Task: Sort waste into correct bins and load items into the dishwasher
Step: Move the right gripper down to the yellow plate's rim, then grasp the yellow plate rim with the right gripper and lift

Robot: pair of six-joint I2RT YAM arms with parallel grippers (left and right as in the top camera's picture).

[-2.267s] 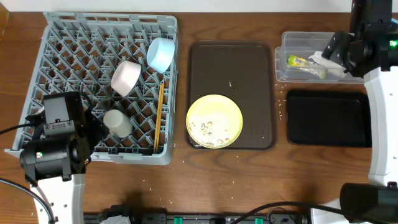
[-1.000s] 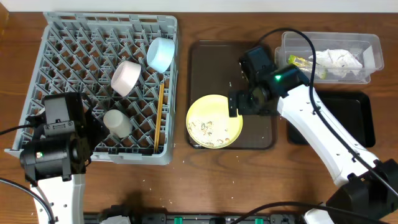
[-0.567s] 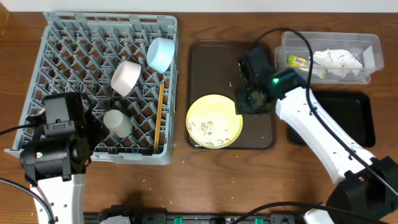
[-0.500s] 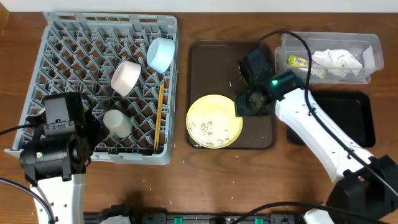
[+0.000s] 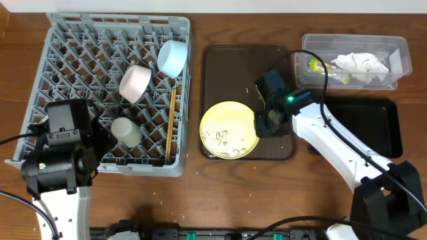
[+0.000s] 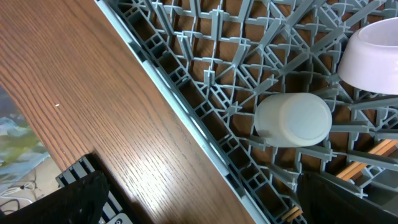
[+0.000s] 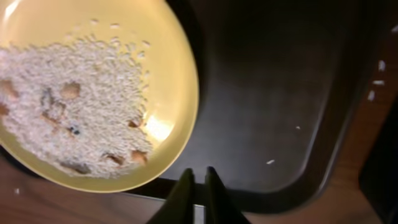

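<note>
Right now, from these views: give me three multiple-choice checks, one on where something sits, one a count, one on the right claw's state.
1. Where is the napkin? A in the dish rack; B on the plate; C in the clear tub.
2. How many bowls and cups sit in the dish rack? A one; B three; C five.
3. The right claw is: A shut beside the plate's rim; B wide open; C shut on the napkin.

Key:
1 C, the crumpled white paper lies inside the tub.
2 B, there is a blue bowl, a pinkish bowl and a cream cup.
3 A, the right wrist view shows its two sides pressed together at the plate's edge.
</note>
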